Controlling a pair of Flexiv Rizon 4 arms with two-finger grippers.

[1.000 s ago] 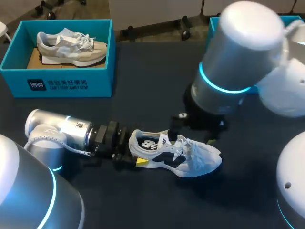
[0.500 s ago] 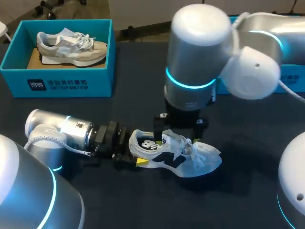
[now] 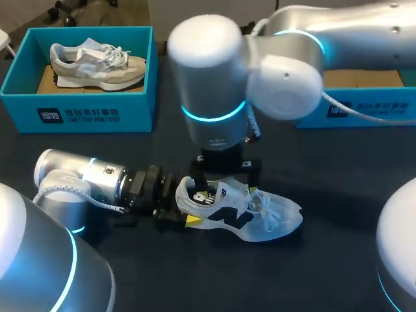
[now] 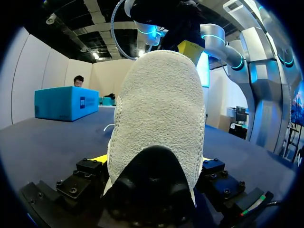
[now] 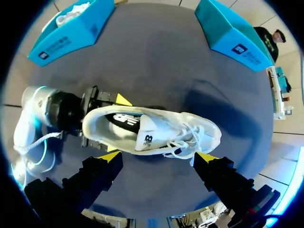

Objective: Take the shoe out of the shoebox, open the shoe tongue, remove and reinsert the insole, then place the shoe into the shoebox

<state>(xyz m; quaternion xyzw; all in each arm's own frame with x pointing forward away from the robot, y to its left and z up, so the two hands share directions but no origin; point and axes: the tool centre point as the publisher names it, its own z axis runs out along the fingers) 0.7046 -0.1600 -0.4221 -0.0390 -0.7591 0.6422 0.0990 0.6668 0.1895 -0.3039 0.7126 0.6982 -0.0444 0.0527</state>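
Shoe (image 3: 242, 214) on its sole on the dark surface (image 3: 338, 169), toe pointing right.
My left jaws clench its heel from both sides; my right jaws hang spread wide above its opening.

From above, the right arm (image 3: 208, 84) holds its claw (image 5: 159, 156) over the shoe (image 3: 260, 211).
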